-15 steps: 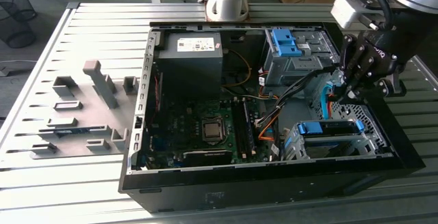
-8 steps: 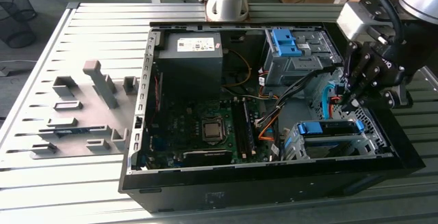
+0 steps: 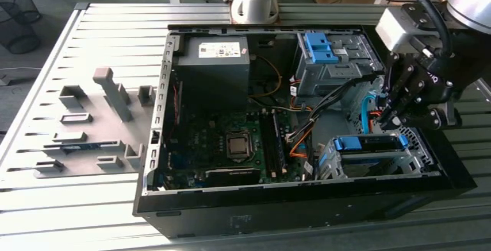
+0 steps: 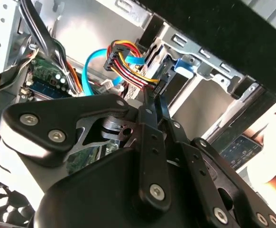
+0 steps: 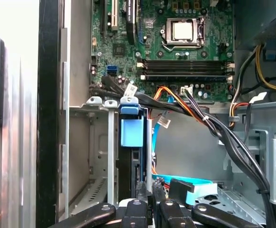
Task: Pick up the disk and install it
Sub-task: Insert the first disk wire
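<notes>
The disk (image 3: 368, 143) sits in the metal drive cage (image 3: 418, 147) at the case's near corner on the exterior view's right, its blue carrier handle facing up. In the first wrist view the disk (image 5: 130, 133) stands edge-on in its slot, blue tab at its end. My gripper (image 3: 387, 126) hangs just above the cage, on the side away from the motherboard. Its fingers (image 4: 150, 102) are shut together with nothing between them. In the first wrist view the fingertips (image 5: 142, 189) lie right beside the disk's dark edge; I cannot tell whether they touch it.
The open computer case (image 3: 230, 219) lies on a slatted metal table (image 3: 77, 205). A second cage with a blue bracket (image 3: 318, 47) stands at the back. Cable bundles (image 3: 337, 99) cross near the gripper. A grey fixture block (image 3: 84, 124) lies at the exterior view's left. A hand (image 4: 275, 147) shows outside the case.
</notes>
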